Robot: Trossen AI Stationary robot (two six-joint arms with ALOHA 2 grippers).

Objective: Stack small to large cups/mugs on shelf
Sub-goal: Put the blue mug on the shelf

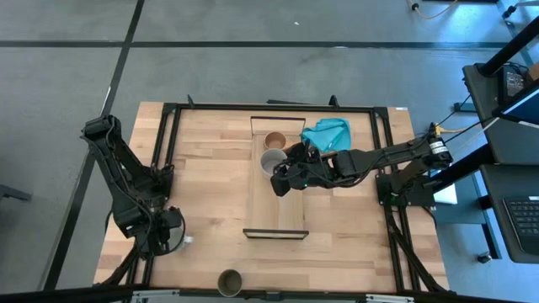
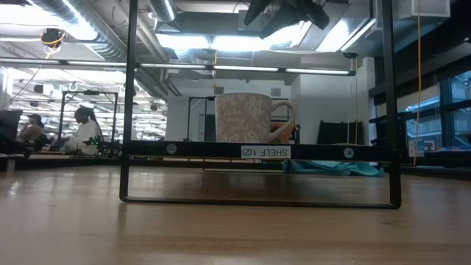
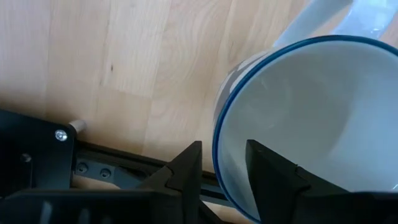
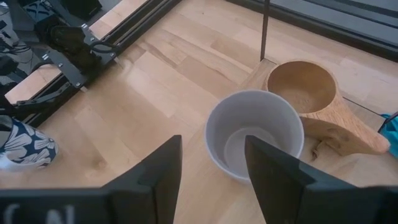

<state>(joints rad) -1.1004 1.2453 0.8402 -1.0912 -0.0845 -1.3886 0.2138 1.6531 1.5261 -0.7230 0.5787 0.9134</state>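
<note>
Grey mug (image 1: 271, 160) & wooden cup (image 1: 275, 140) side by side on shelf (image 1: 276, 206).

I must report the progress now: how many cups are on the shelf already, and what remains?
Done: the wooden cup and the grey mug stand on the shelf, side by side. In hand: the left gripper straddles the rim of the white mug near the table's left front, one finger inside and one outside; the right gripper hovers open above the grey mug. Left: that mug and the dark cup at the front edge.

A tan wooden cup (image 1: 275, 140) and a grey mug (image 1: 271, 160) stand upright, touching, on the shelf (image 1: 276, 210). A white, blue-rimmed mug (image 3: 311, 118) sits at the tabletop's left edge; an olive cup (image 1: 229, 282) stands at the near edge.
</note>
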